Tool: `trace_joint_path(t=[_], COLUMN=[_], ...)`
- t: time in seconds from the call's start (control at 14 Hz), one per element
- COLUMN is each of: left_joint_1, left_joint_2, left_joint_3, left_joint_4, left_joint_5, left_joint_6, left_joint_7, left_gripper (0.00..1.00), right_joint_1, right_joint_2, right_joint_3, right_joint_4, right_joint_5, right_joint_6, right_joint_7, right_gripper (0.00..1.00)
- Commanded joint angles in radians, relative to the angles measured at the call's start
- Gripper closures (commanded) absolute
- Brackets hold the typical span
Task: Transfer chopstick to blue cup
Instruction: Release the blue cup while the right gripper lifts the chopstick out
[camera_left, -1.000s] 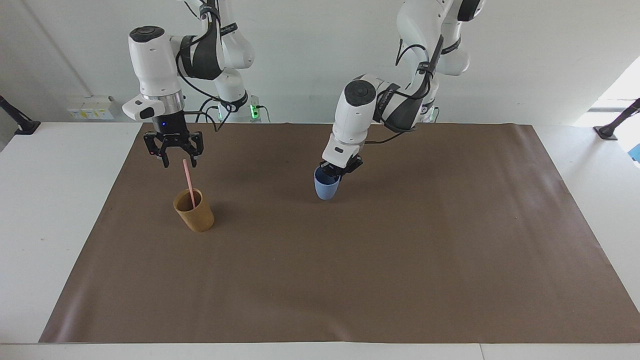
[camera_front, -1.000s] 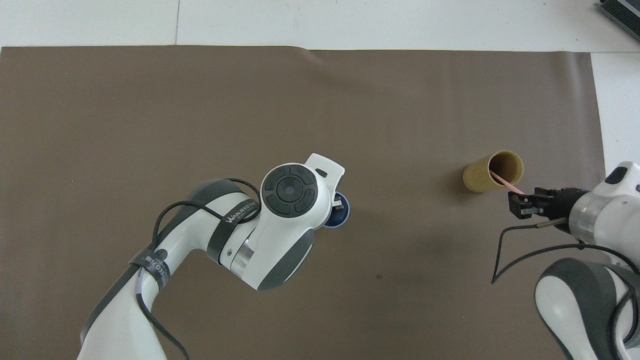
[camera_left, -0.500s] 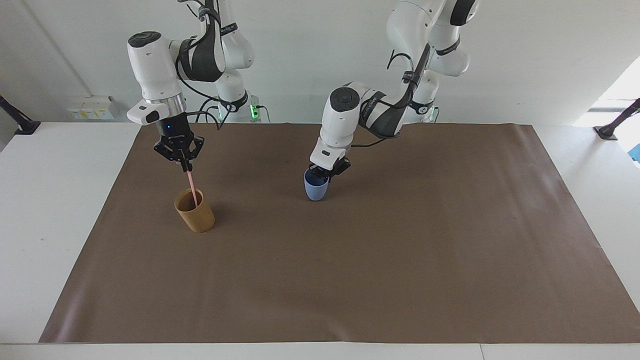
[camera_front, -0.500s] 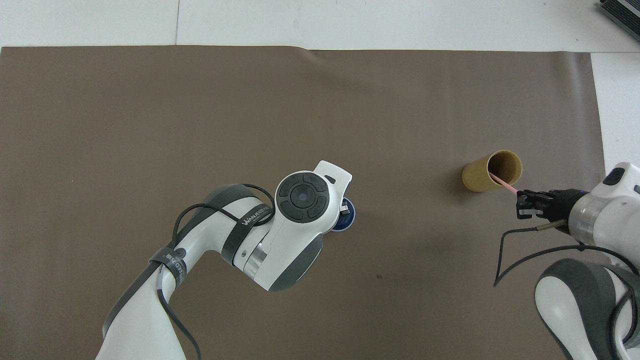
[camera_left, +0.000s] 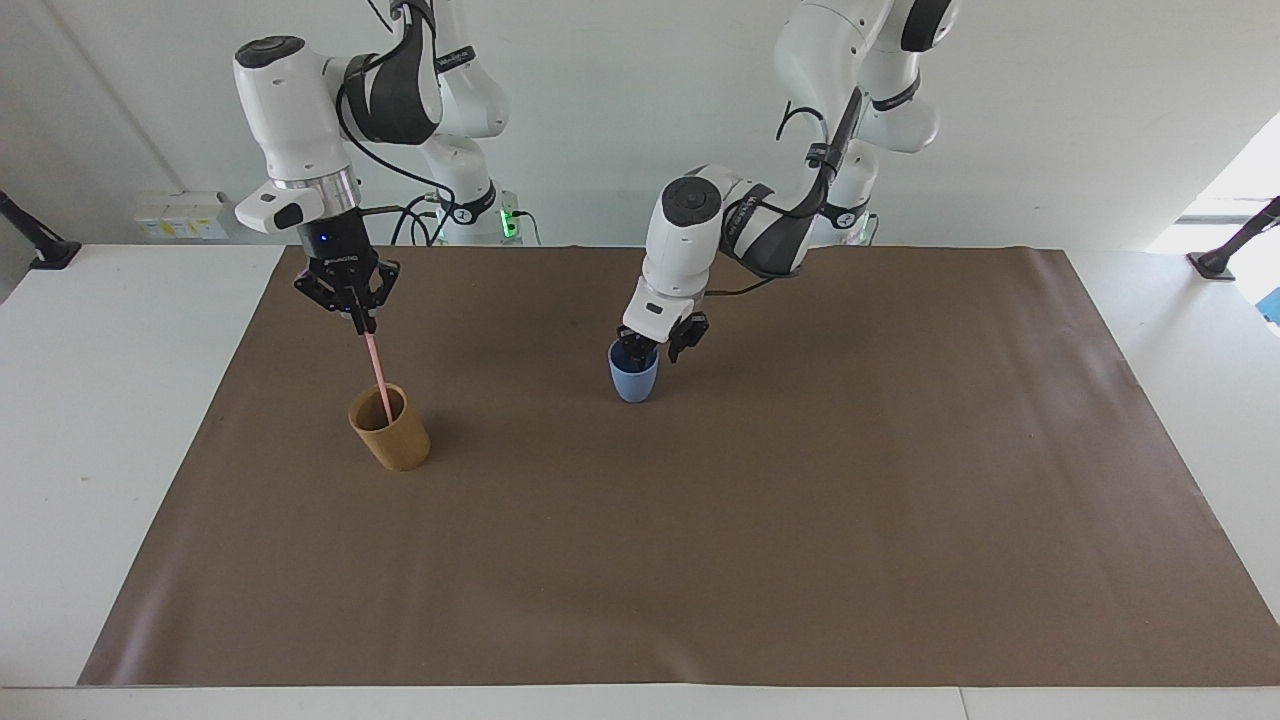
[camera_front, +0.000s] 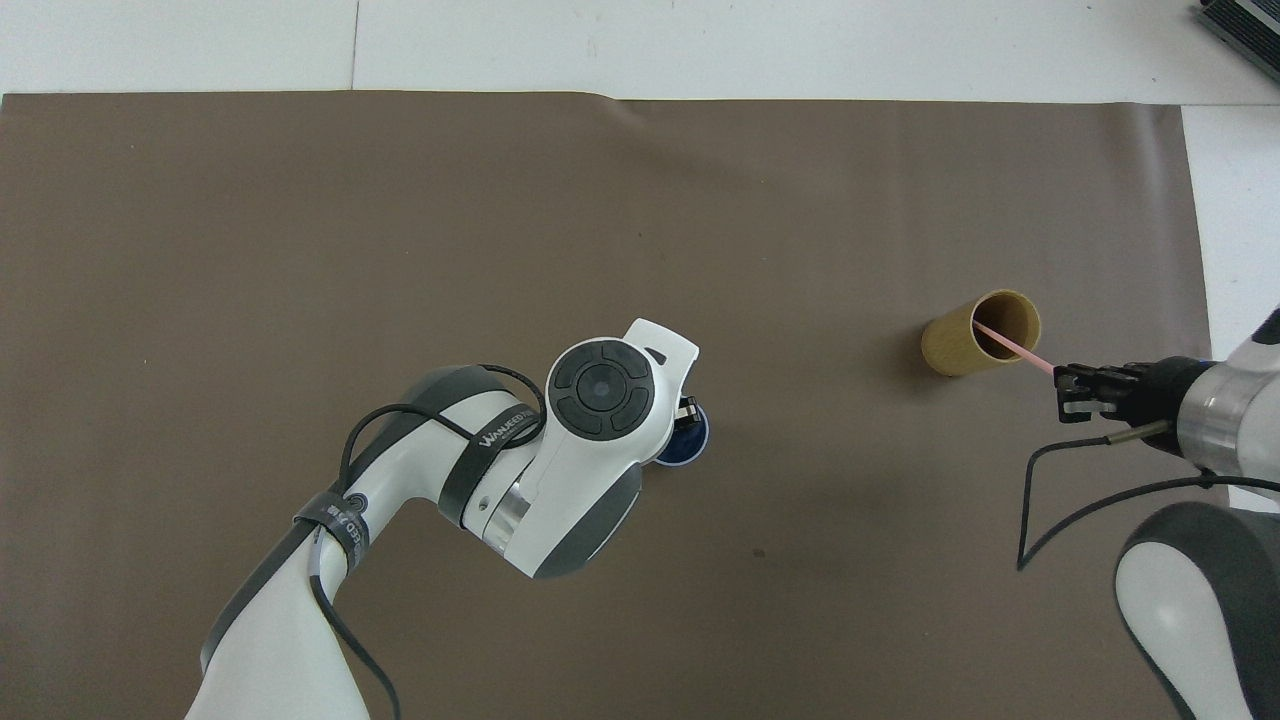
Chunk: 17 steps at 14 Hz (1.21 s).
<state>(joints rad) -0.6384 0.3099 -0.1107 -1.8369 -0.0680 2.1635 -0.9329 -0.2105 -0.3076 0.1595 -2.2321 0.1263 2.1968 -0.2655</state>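
Note:
The pale pink chopstick (camera_left: 376, 368) stands slanted in the tan-brown cup (camera_left: 390, 430), its lower end inside. My right gripper (camera_left: 357, 318) is shut on the stick's upper end, above the tan cup. The overhead view shows the stick (camera_front: 1012, 348) running from the tan cup (camera_front: 975, 335) to the right gripper (camera_front: 1062, 387). The blue cup (camera_left: 634, 376) stands on the mat near the middle. My left gripper (camera_left: 657, 348) is at its rim, open, one finger inside and one outside. In the overhead view the left wrist hides most of the blue cup (camera_front: 690, 443).
A brown mat (camera_left: 760, 520) covers most of the white table (camera_left: 110, 420). The tan-brown cup stands toward the right arm's end. The mat's edge lies close beside it on that end.
The right gripper shut on the stick's top and raised it a little. The left gripper lowered the blue cup onto the mat, then spread its fingers.

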Motion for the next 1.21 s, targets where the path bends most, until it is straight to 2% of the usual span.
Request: trace_joint_path(t=[0.0, 0.14, 0.43, 0.64, 0.79, 1.0, 1.14], left_joint_1=[0.032, 0.064, 0.187, 0.291, 0.356, 0.452, 0.512], left_joint_2=[-0.058, -0.101, -0.201, -0.258, -0.278, -0.316, -0.331], left_joint_3=[0.017, 0.019, 0.016, 0.016, 0.016, 0.017, 0.017], left_joint_4=[0.004, 0.014, 0.005, 0.002, 0.001, 0.001, -0.001], left_joint_5=[0.034, 0.046, 0.053, 0.053, 0.053, 0.051, 0.05], left_joint_6=[-0.077, -0.12, -0.211, -0.286, -0.333, -0.393, -0.421], left_joint_7=[-0.009, -0.004, 0.112, 0.236, 0.327, 0.462, 0.544], left_gripper=[0.0, 0.0, 0.0, 0.0, 0.0, 0.0, 0.0], right_joint_1=[0.0, -0.007, 0.0, 0.002, 0.009, 0.087, 0.15], right_joint_2=[0.038, 0.059, 0.099, 0.142, 0.147, 0.139, 0.139], right_joint_3=[0.003, 0.003, 0.005, 0.009, 0.02, 0.038, 0.04], right_joint_4=[0.162, 0.234, 0.339, 0.428, 0.436, 0.43, 0.43], right_joint_5=[0.007, 0.006, -0.046, -0.059, -0.059, -0.05, -0.039], right_joint_6=[-0.19, -0.291, -0.324, -0.414, -0.446, -0.46, -0.44], right_joint_7=[0.058, 0.094, 0.1, 0.167, 0.264, 0.383, 0.541], right_gripper=[1.0, 1.0, 1.0, 1.0, 1.0, 1.0, 1.0])
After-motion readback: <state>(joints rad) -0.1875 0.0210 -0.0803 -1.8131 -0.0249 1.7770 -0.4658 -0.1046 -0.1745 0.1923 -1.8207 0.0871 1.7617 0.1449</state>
